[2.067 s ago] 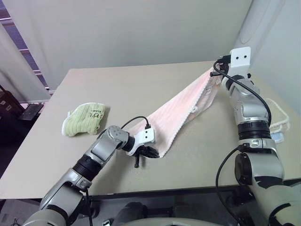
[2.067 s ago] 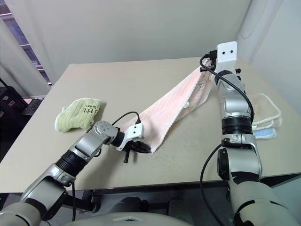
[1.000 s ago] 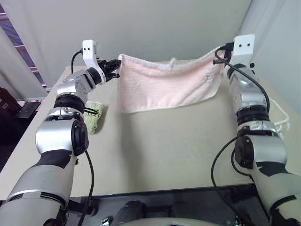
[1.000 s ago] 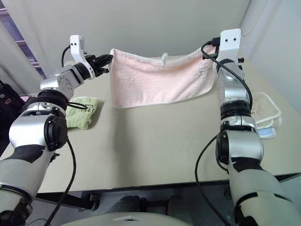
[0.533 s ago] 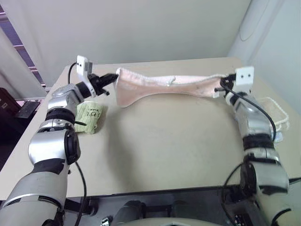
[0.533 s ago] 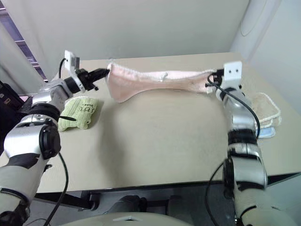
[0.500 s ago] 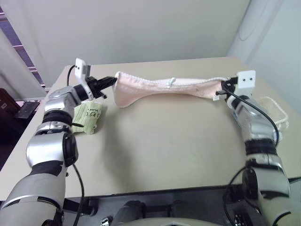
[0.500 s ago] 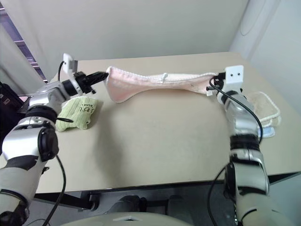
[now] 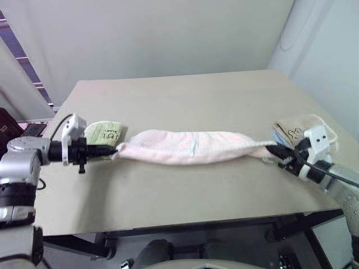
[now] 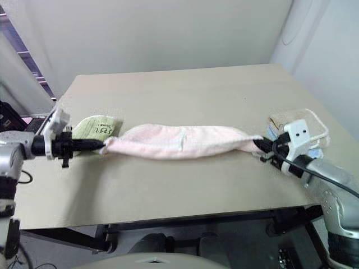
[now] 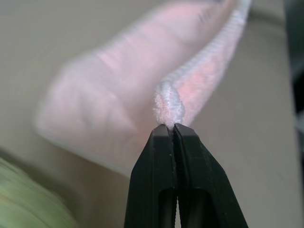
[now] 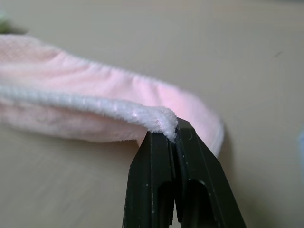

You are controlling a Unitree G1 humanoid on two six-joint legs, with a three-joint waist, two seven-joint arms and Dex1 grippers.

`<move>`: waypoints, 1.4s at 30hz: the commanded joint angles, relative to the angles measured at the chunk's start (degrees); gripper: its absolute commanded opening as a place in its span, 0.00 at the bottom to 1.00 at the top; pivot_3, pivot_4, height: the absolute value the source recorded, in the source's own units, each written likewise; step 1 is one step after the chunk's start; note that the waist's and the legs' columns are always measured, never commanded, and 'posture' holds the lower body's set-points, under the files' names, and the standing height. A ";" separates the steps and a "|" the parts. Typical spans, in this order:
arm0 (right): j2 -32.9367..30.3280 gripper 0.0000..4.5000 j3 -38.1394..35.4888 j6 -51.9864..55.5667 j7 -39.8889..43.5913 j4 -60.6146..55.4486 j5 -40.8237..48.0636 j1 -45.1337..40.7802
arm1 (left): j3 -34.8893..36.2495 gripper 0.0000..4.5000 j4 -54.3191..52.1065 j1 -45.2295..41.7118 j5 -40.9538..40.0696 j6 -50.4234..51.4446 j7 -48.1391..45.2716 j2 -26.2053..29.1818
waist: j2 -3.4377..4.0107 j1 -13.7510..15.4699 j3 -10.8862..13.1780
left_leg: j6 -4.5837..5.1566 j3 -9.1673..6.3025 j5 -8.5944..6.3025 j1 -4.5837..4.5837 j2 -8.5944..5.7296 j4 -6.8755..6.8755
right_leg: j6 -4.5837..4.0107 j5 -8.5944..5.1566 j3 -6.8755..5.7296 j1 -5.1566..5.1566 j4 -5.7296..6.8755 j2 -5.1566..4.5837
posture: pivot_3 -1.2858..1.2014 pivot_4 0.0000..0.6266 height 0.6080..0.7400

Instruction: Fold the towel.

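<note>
Across the near half of the table (image 9: 185,89) the towel (image 9: 190,147) lies stretched left to right as a long, narrow, sagging band, its middle hanging above the tabletop. Left gripper (image 11: 172,129) clenched on the white-edged corner at the left end; right gripper (image 12: 167,133) clenched on the matching corner at the right end, both fingers pairs pinched tight on the hem. Green folded cloth (image 9: 104,132) sits just behind the left end; beige-and-blue stack (image 9: 291,130) sits just beyond the right end. Step in hand, as judged: laying the held edge down towards the near side to form the fold. To do it well, keep both ends level and evenly taut, lower together so the edge lands straight, and steer clear of the green cloth and the stack before letting go. Versus a second ago: towel then hung high as a spread sheet over the far part of the table, arms raised; both arms have since dropped and pulled back near, and the sheet has collapsed into this low band.
</note>
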 commanded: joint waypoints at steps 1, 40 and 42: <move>-1.50 0.00 -3.64 -1.05 2.90 -4.92 1.88 3.50 | 0.83 0.01 -7.88 3.76 -2.66 2.02 -0.28 2.79 | 0.00 0.65 0.00 | 0.00 0.03 0.00 0.02 0.01 0.01 | 0.00 0.00 -0.01 0.04 -0.04 0.00 | 0.52 0.00 1.00; 2.01 0.00 4.79 -13.39 7.37 11.40 -7.78 -2.04 | -3.55 0.01 16.11 -5.61 -2.12 0.66 8.03 -2.60 | -0.02 2.56 0.13 | 0.70 1.66 -0.43 -0.06 0.63 -0.26 | 0.58 0.69 -1.21 -0.44 -1.19 -1.35 | 0.52 0.00 1.00; 3.33 0.00 7.06 -13.78 6.59 13.02 -8.48 -4.76 | -4.65 0.01 18.85 -7.20 -0.86 -0.88 8.01 -3.81 | -0.03 2.47 0.13 | 0.71 1.65 -0.43 -0.06 0.63 -0.25 | 0.68 0.75 -1.21 -0.44 -1.17 -1.34 | 0.52 0.00 1.00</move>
